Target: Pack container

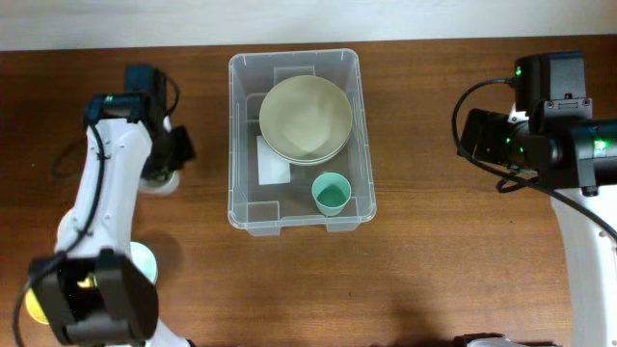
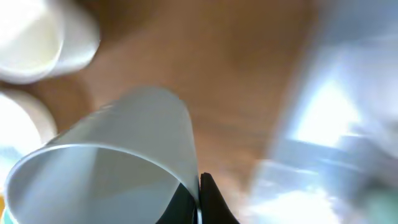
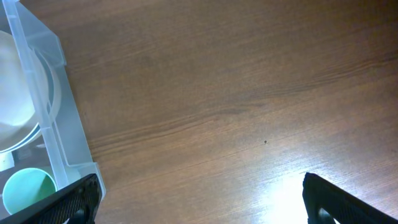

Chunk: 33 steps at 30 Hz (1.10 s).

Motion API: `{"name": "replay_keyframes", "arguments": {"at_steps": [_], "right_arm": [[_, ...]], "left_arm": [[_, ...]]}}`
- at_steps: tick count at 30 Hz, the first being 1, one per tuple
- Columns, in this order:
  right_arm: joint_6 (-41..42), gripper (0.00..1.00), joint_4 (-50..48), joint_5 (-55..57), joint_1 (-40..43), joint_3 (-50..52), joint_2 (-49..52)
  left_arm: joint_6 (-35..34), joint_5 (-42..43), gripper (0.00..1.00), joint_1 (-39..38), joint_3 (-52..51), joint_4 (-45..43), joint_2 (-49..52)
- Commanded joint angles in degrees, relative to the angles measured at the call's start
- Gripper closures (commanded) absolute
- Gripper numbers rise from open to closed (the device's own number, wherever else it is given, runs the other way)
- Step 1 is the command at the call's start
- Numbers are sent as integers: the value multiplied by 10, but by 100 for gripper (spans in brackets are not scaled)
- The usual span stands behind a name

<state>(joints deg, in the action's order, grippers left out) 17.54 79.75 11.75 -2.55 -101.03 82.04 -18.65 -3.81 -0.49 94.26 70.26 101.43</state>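
I am pinching the wall of a pale translucent cup [image 2: 124, 143] in my left gripper [image 2: 198, 200]. As far as the blurred wrist view lets me judge, 1 finger is sitting inside the rim and 1 outside. The container [image 1: 234, 145] is lying ahead and to the right of this gripper, only a smeared clear shape in the wrist view.

Stacked bowls [image 1: 306, 118] are filling the end of it farther from my gripper. A teal cup [image 1: 331, 193] is standing in its nearer end, on the side away from me. The bare floor beside that cup, on my gripper's side, is what I am judging to be the best target.

A 1-wall pinch can let the cup swing, so I am planning a steady carry. That means lifting clear of the rim, lowering the cup upright, and letting go only once the base is resting.

My right gripper [image 3: 199, 200] is spread wide and holding nothing, with the container off to its left.
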Motion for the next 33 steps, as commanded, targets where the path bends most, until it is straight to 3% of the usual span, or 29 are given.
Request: {"name": "replay_keyframes", "arguments": {"at_steps": [1, 9, 17, 23, 33], "right_arm": [[-1, 1, 0, 6, 4, 4, 1], [31, 1, -2, 7, 37, 3, 1], [52, 1, 19, -62, 151, 4, 1], [52, 1, 19, -62, 157, 4, 1], [52, 1, 19, -62, 157, 4, 1]], "left_arm": [[3, 26, 99, -87, 82, -7, -82], [2, 26, 100, -269, 96, -49, -82], [2, 52, 99, -370, 96, -53, 13], [2, 105, 99, -389, 96, -56, 61], [2, 107, 99, -398, 96, -55, 75]]}}
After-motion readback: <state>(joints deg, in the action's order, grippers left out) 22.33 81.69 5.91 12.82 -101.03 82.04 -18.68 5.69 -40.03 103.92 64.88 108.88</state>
